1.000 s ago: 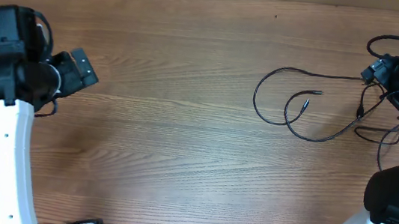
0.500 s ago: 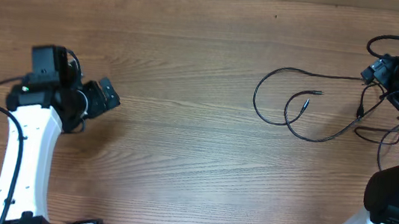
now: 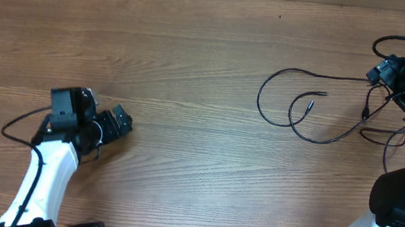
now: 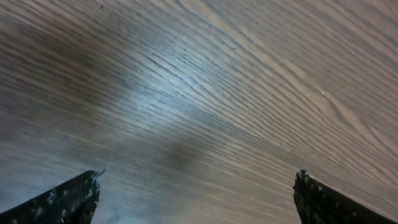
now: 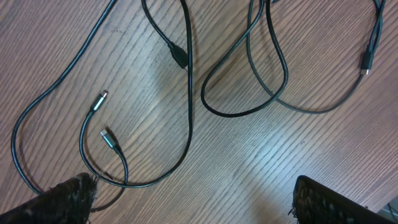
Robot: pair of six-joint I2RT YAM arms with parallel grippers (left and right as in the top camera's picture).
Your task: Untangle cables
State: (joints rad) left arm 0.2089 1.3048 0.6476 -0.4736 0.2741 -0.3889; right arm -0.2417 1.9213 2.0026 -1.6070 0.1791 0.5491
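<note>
Cables: thin black looped cords, sprawl running left-right by the right edge of the wood-grain bench. Left fingers and right fingers spread wide, empty.

— What does everything sit on?
— A brown wooden table. Its grain runs from 9 to 3 o'clock and fills the overhead view.
— And the light?
— The left wrist view shows a pale bluish sheen on the wood, toward 11 o'clock.
</note>
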